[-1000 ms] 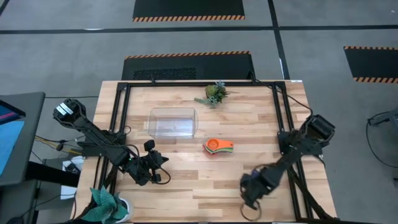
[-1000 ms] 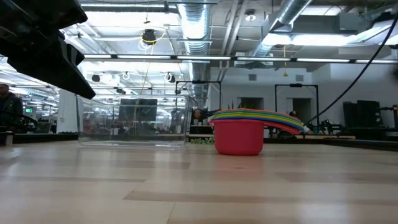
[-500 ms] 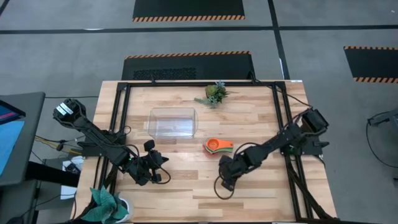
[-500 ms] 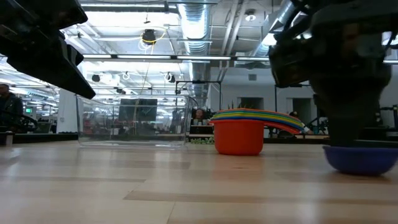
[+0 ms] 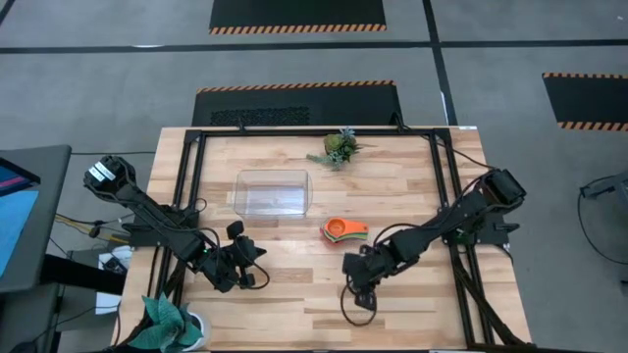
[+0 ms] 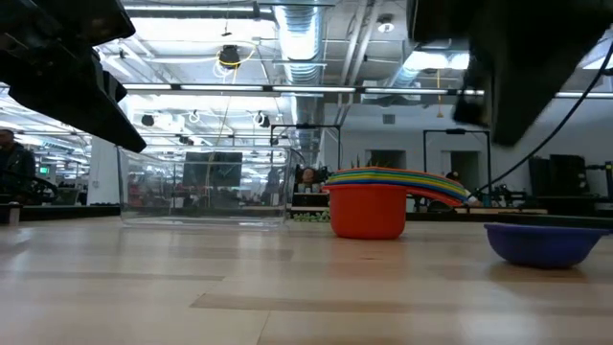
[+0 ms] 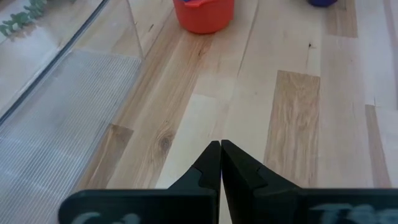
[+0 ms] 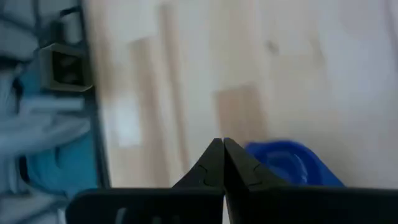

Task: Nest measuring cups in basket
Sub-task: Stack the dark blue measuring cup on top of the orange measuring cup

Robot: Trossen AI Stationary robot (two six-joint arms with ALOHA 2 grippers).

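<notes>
A stack of nested measuring cups, red at the bottom with coloured handles fanned to one side, stands on its base mid-table. The clear basket sits on the table to the stack's far left. A single blue cup rests upright on its bowl nearer the front. My right gripper hangs shut just above this cup and clear of it; in the right wrist view the cup shows beside the fingers. My left gripper waits shut, low at the near left.
A small green plant sprig lies at the far edge of the table. A teal-leaved potted plant sits off the near left corner. Black frame rails run along the table's sides. Bare wood lies between the basket and the cups.
My right gripper has swept from the near right toward the table's left, rolling its wrist, then risen. It has opened and shut again. The blue cup has slid leftward with it and now sits on the table, with the gripper lifted clear above it.
</notes>
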